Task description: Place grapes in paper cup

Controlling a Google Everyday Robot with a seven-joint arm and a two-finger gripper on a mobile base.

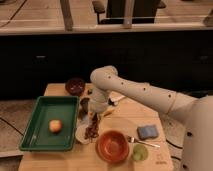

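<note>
Your white arm (145, 95) reaches from the right across the wooden table (125, 120). The green tray (42, 142) on the left holds a round orange-yellow fruit (55, 125). An orange-red bowl (113, 146) sits at the front. The gripper (95, 114) is clamped on the grapes (91, 129), which dangle over the paper cup (81, 134) beside the tray.

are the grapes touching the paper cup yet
Cannot tell. In the camera view the grapes hang from the gripper and overlap the paper cup, but no contact or gap shows plainly.
</note>
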